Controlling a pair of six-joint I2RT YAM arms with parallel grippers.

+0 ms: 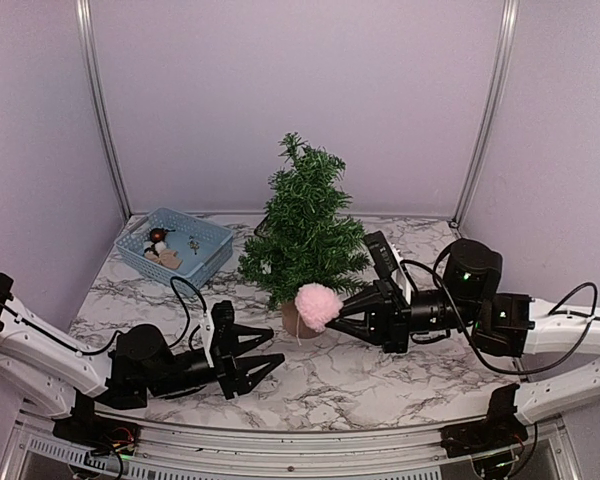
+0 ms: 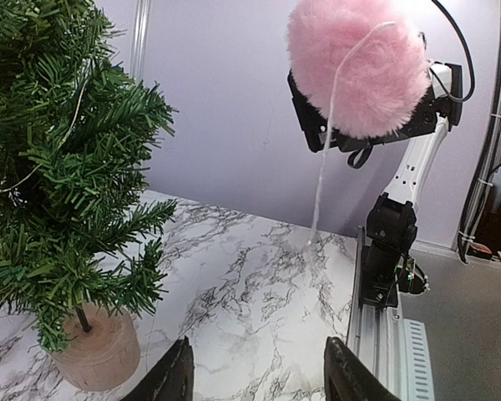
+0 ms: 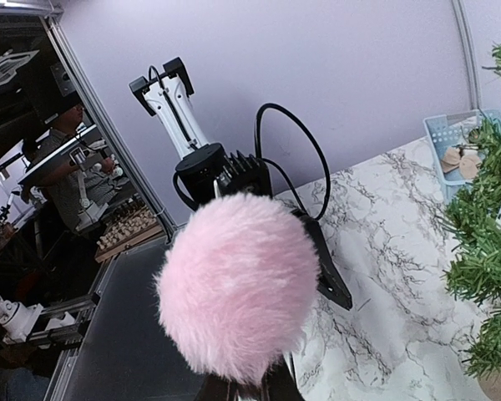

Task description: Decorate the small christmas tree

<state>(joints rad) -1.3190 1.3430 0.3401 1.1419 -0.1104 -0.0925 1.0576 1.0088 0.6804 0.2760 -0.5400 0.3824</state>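
Nearest me, the black-and-white left arm (image 1: 140, 362) and right arm (image 1: 470, 300) are stretching inward over the white marble-patterned table (image 1: 380, 378). Between them, toward the back, the small christmas tree (image 1: 303, 235), dark green and bristly, is standing upright on its round tan stump base (image 2: 96, 355). Left of it, a light blue plastic basket (image 1: 145, 268) is holding small trinkets. The right gripper (image 1: 332, 312) is pinching a fluffy pink pom-pom ornament (image 1: 318, 305), holding it off the table near the tree's lower branches, its white string (image 2: 321, 167) dangling. The left gripper (image 1: 270, 350) is hovering low, jaws spread partway and gripping nothing.
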